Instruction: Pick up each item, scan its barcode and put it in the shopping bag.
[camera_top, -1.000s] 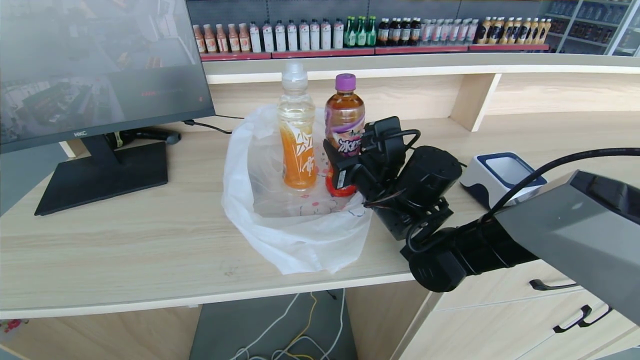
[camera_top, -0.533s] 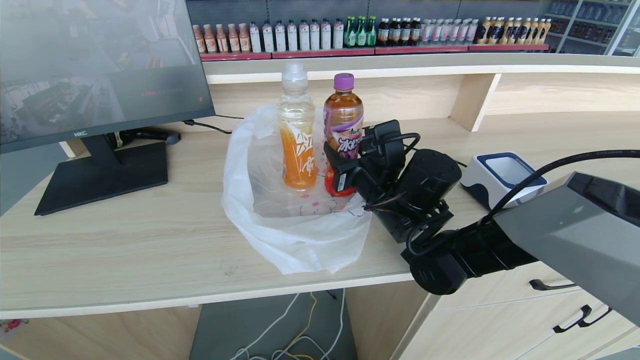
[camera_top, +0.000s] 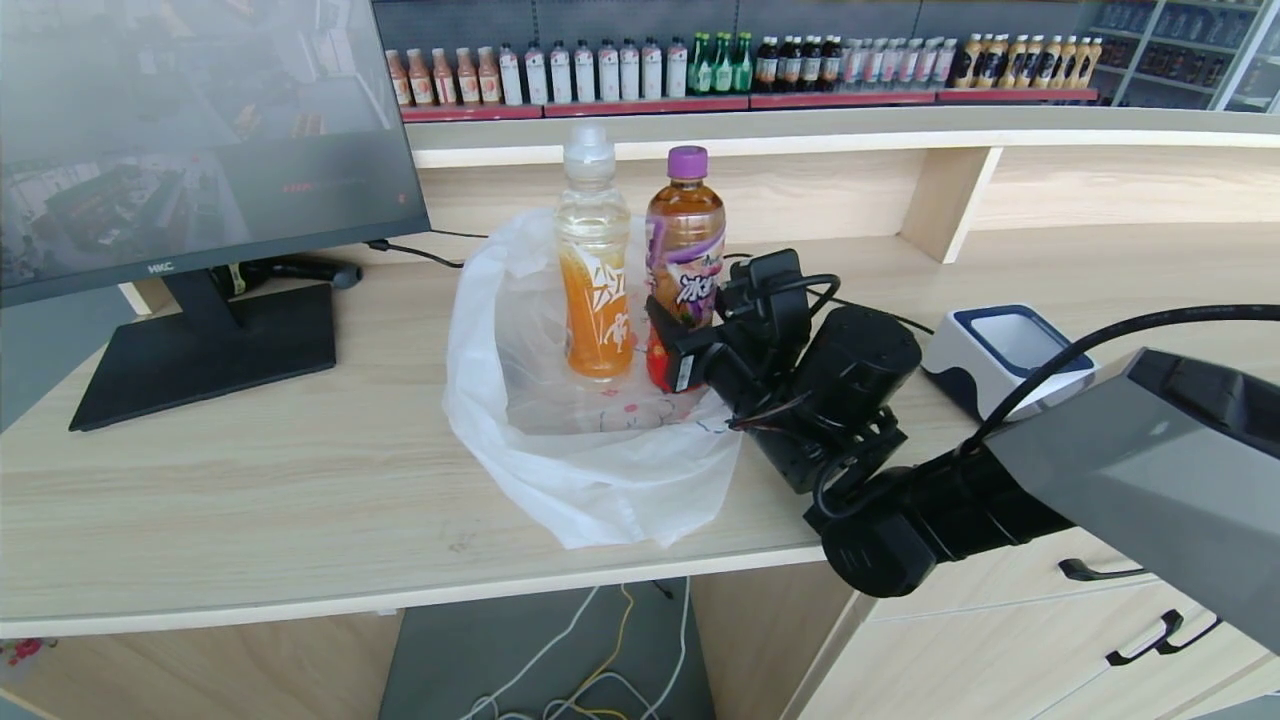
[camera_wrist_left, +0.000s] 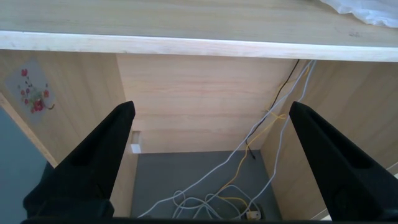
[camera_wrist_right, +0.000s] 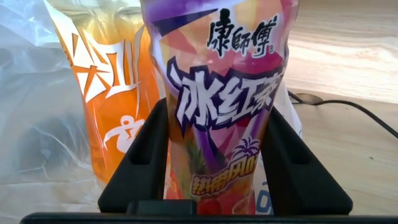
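Lower now, the right gripper (camera_top: 680, 340) clamps the tea bottle (camera_top: 685, 250) upright in the bag (camera_top: 560, 470) beside the orange bottle (camera_top: 595, 290); only letting go seems left. Left gripper (camera_wrist_left: 211, 162) hangs spread in front of the counter (camera_wrist_left: 186, 25).

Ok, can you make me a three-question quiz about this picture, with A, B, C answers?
1. Where is the barcode scanner?
A) on the counter, on the robot's right of the shopping bag
B) inside the bag
C) under the monitor

2. What colour is the cap of the tea bottle in the right gripper?
A) green
B) black
C) purple

3. How is the left gripper?
A) shut on a bottle
B) open, holding nothing
C) shut on the bag

Answers:
1 A, it sits on the wood beside the bag.
2 C, the head view shows a purple cap.
3 B, its jaws stand wide apart with nothing between them.
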